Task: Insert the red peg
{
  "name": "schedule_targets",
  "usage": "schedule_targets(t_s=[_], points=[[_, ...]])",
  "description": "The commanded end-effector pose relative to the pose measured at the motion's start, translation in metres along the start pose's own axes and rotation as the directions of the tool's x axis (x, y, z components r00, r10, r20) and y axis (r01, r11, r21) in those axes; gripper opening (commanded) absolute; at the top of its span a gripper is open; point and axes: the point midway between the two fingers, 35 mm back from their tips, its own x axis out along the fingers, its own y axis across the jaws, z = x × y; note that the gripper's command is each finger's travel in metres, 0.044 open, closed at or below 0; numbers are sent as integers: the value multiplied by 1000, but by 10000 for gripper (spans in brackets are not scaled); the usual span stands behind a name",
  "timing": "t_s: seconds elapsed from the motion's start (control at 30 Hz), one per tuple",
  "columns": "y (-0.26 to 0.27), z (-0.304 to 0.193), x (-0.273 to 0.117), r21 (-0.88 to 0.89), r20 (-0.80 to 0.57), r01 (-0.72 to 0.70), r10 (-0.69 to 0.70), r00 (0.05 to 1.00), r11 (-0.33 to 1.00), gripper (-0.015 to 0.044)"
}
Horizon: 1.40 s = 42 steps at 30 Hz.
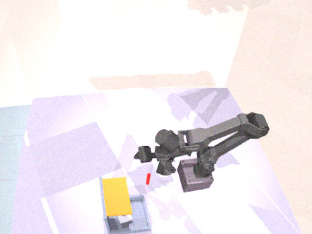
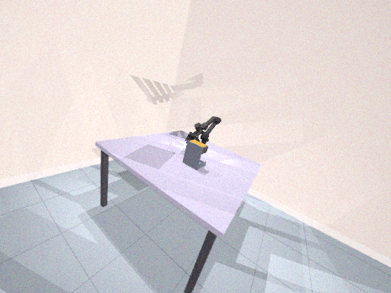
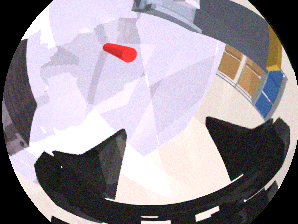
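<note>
The red peg [image 1: 148, 179] [image 3: 120, 52] stands upright on the table; it cannot be made out in the exterior view. My gripper [image 1: 150, 165] [image 3: 167, 127] is open and empty, above the table. In the wrist view the peg lies beyond the fingertips, up and to the left of the gap. The grey-blue box [image 1: 146, 215] [image 2: 194, 156] [image 3: 230, 27] is below and left of the peg in the top view. Its flat yellow roof [image 1: 117, 196] [image 2: 199, 144] [image 3: 274, 47] covers part of it. The pale block [image 1: 125, 220] shows partly from under the roof; its hole is not clearly visible.
The arm's base [image 1: 196, 178] stands right of the peg in the top view. The box's tall back wall and the roof rise close to the peg. A cabinet with brown and blue panels [image 3: 250, 79] shows in the background of the wrist view.
</note>
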Motion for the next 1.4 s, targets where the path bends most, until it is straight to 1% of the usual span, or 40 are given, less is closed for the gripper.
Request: schedule_targets(t_s=[0.0,0.27,0.57,0.63,0.77,1.03,1.07,1.37], points=[[-1,7,-1,-144,6,-3,4,1000,990,440],[-3,22,-4,-444,20,5,4,1000,896,440],[-5,38,-9,-729,32,22,2,999,684,440],[-5,40,-10,-764,33,25,1,999,645,440],[-5,40,-10,-768,34,25,1,999,640,440],[-10,48,-11,-768,35,26,1,999,640,230],[-10,48,-11,-768,35,26,1,999,640,220],[-10,48,-10,-768,34,26,1,999,640,220]])
